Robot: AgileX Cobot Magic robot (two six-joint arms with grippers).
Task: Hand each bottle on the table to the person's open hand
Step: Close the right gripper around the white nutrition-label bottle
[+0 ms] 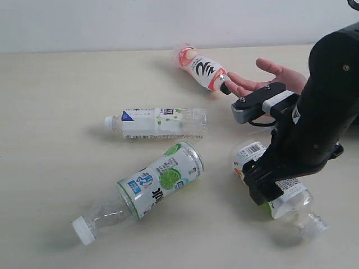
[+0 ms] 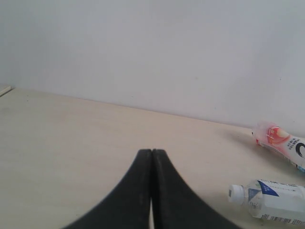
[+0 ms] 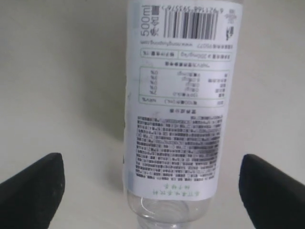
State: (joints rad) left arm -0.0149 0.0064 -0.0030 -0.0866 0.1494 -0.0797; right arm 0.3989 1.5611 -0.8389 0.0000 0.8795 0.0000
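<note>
Straddling a fat bottle (image 3: 176, 95) labelled "500ml", the right hand (image 3: 151, 164) is spread, the left hand (image 2: 151, 152) pressed together.

The exterior camera stands high, looking down at a slant across the table (image 1: 56, 140) toward the wall (image 1: 112, 22). The left wrist camera sits low, skimming the table; both show the pink bottle (image 1: 201, 67) and slim bottle (image 1: 157, 123). The right wrist camera hangs close over one fat bottle (image 3: 176, 109), also in the exterior view.

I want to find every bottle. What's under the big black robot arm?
A fat bottle with a white label lies on the table there. Its middle is covered by the arm.
</note>
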